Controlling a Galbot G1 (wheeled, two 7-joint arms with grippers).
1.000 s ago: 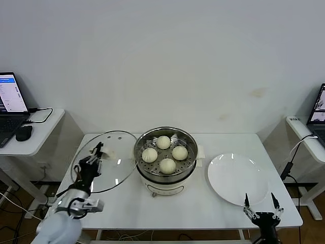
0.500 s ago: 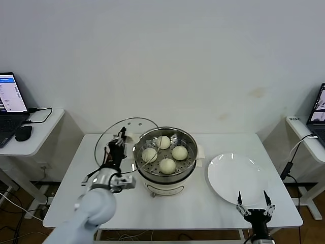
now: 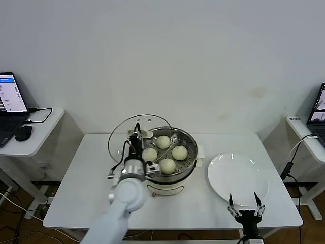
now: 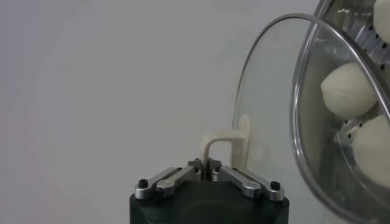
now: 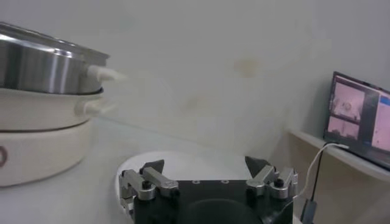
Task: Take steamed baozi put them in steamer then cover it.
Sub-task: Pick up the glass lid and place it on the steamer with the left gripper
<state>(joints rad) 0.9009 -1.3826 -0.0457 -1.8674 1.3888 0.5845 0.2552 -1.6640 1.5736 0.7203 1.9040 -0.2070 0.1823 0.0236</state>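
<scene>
Left claw (image 3: 136, 133) clamps the glass cover's (image 3: 124, 138) handle, tilted beside the steamer (image 3: 175, 173); right claw (image 3: 246, 202) hangs spread apart.

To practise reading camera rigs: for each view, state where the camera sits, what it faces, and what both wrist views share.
Head view: high, looking down at steamer, white plate, both arms.
Left wrist view: behind left hand, shut on cover.
Right wrist view: behind open right hand, above plate.
Both wrist views show the steamer.
</scene>
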